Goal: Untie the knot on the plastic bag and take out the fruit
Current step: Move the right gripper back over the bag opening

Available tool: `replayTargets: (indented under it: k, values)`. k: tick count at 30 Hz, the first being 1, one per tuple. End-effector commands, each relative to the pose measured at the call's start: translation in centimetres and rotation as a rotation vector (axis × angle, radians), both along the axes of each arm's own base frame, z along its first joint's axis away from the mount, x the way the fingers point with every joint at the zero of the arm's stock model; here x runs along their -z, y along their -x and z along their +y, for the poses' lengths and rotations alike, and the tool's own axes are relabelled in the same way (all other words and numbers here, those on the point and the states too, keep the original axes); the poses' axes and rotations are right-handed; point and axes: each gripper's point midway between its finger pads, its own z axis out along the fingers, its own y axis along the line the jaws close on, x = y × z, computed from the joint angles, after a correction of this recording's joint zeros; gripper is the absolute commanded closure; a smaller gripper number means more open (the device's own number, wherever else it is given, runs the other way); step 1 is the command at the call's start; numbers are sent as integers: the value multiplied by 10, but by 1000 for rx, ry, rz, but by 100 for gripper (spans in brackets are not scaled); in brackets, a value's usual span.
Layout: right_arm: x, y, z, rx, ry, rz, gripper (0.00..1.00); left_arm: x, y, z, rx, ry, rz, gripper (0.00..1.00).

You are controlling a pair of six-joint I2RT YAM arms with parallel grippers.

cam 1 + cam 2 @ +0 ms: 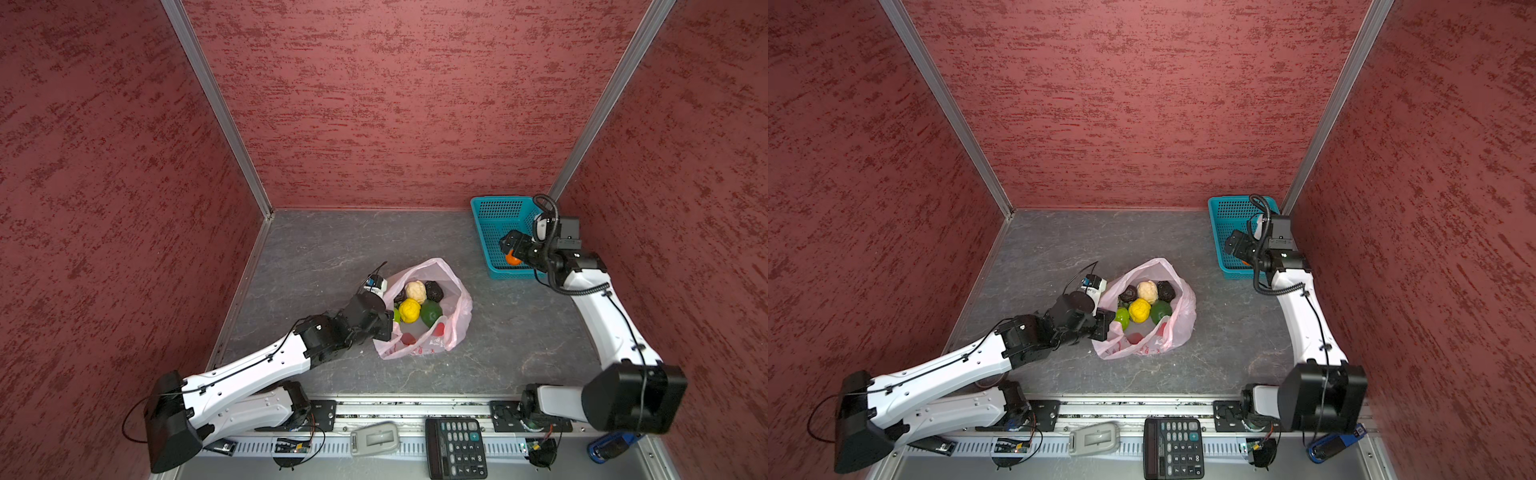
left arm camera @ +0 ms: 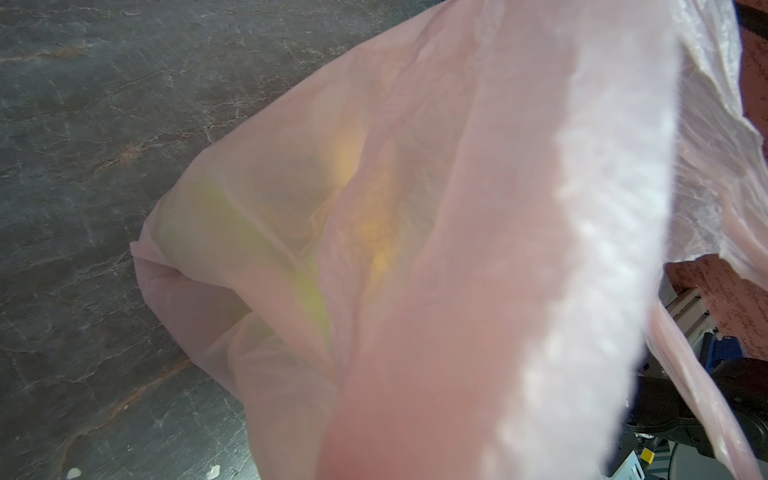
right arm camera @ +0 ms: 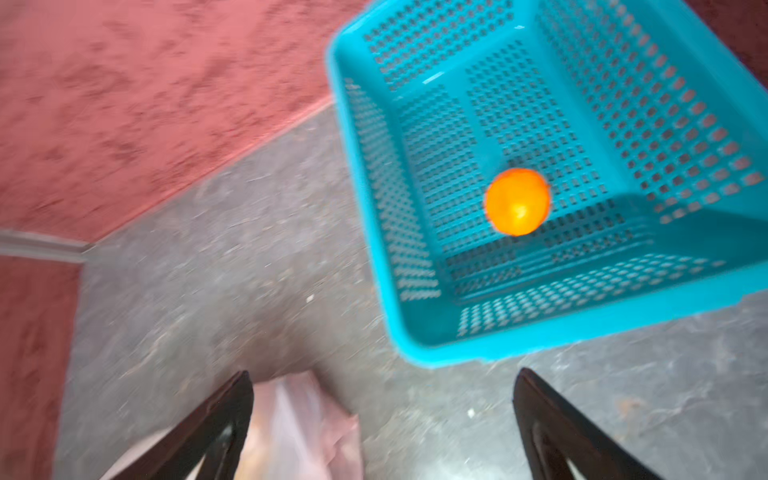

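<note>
Thin, translucent pale-pink film forms the plastic bag (image 1: 459,309), which lies slumped on the grey table with its mouth wide open. No knot shows, so the untying is judged done.

Five kinds of fruit sit inside the bag, packed touching:
- a cream-white piece (image 1: 415,291)
- dark brown-black pieces (image 1: 434,290)
- a bumpy yellow piece (image 1: 409,310)
- a dark green piece (image 1: 430,312)
- a bright green piece (image 1: 397,314), against the rim nearest the left gripper

One orange fruit (image 3: 517,200) lies well apart from the bag, on the floor of the teal perforated basket (image 3: 540,332).

The left gripper (image 1: 388,326) is at the bag's rim. Its jaws are closed and appear to pinch the film, which drapes across the left wrist view. The right gripper (image 3: 382,374) hangs over the table beside the basket, its jaws spread wide and holding nothing.

Handling, as a judgement:
- **Bag:** the film is limp, light and slippery. It will follow any pull and fold shut if let go, so the rim hold matters.
- **Fruit:** the pieces look small, firm and light but round, and so apt to roll.
- **Where to grip:** take each piece across its widest part from above. The uppermost pieces, cream-white or yellow, are the most exposed.
</note>
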Motion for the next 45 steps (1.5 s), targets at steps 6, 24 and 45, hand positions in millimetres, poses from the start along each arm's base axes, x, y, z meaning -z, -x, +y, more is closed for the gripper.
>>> replayTargets:
  k: [6,24,45]
  values:
    - [-34,82,75,-152,-131,-21,2,-3,-2,-4,27,30,0,100]
    - [-55,165,234,-490,-154,30,4,-16,-4,2,26,54,-18,100]
    - [80,128,250,-583,343,158,10,-26,-5,-1,4,108,-37,100]
